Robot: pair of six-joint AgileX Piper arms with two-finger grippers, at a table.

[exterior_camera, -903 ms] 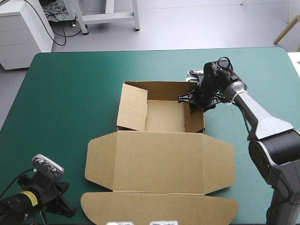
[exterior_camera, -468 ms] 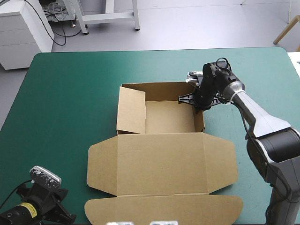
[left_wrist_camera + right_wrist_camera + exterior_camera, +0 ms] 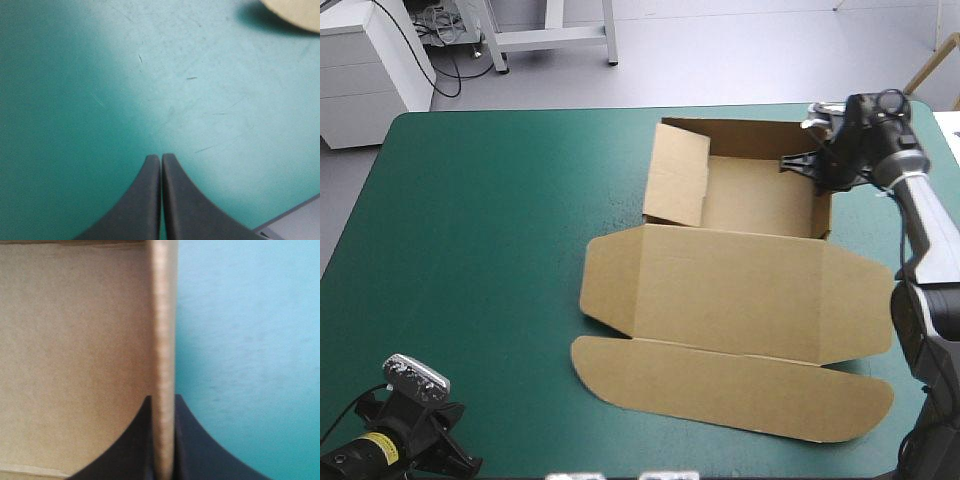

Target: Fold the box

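Presently pinches the right wall of the brown cardboard box (image 3: 720, 290), far-right on the teal-green worktop (image 3: 480, 230), in the black right hand (image 3: 823, 168), with the left hand (image 3: 161, 157) closed empty; risks buckling that wall if tugged sideways.

The brown cut-board box (image 3: 735, 280), a half-formed open tray, lies on the right half of the teal-green covered table (image 3: 470, 250), slightly turned. Its tray (image 3: 760, 195) sits close to the table's far edge, near the far right corner, with far and right walls upright and the left wall panel (image 3: 677, 178) tilted inward. The lid (image 3: 750, 305) lies flat toward the table's near edge, side flaps spread, ending in a long round-ended tuck flap (image 3: 730, 390).
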